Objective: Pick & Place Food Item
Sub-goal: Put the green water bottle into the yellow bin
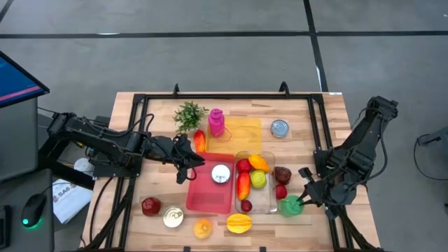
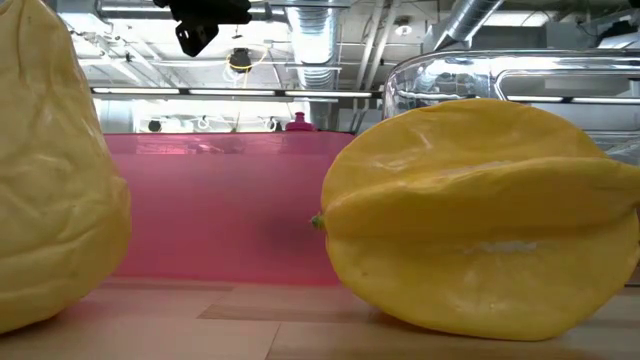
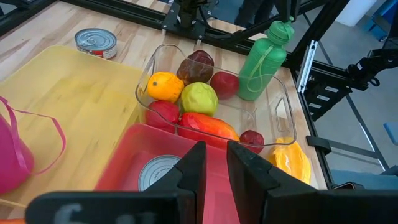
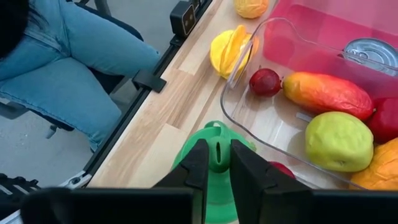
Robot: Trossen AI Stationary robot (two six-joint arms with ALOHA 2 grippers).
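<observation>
No writing is legible on the three tins. Right gripper [image 4: 216,163] jaws are clenched on the green plastic bottle's [image 1: 291,205] cap, beside the clear glass dish [image 1: 267,204] holding five fruits. Left gripper [image 3: 213,163] jaws are pinched empty above the red tray [image 1: 204,196] on the counter [image 1: 308,133].

Fruit [image 1: 258,179] in clear bin [image 1: 269,205], bottle [image 1: 290,206] right, tray [image 1: 207,198] left
</observation>
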